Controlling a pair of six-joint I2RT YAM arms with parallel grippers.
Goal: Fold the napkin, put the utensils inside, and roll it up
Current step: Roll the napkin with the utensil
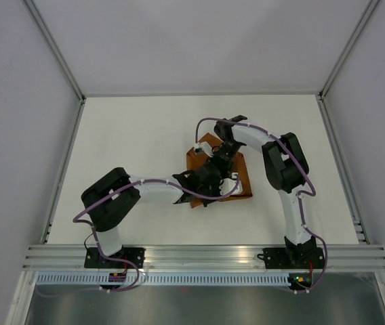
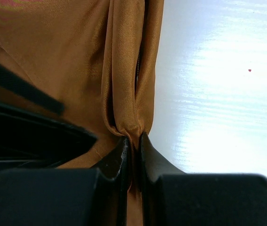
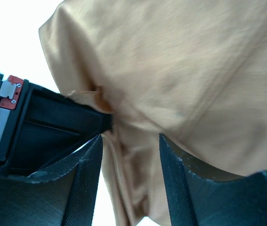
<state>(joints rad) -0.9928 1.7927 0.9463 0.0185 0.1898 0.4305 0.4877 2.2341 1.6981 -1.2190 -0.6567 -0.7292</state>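
The rust-brown napkin (image 1: 244,184) lies crumpled and partly folded at the middle of the table, mostly under both grippers. My left gripper (image 1: 209,179) is shut on a pinched fold of the napkin (image 2: 77,56); in the left wrist view its jaws (image 2: 134,141) are closed on the cloth at its right edge. My right gripper (image 1: 219,160) hangs over the napkin's middle. In the right wrist view its jaws (image 3: 131,141) stand apart, with loose folds of napkin (image 3: 171,70) between and over them. No utensils are in view.
The white table (image 1: 131,149) surrounds the napkin, with grey walls at the back and sides. The left gripper's black body (image 3: 44,127) sits close beside the right fingers. The two arms cross close together over the cloth.
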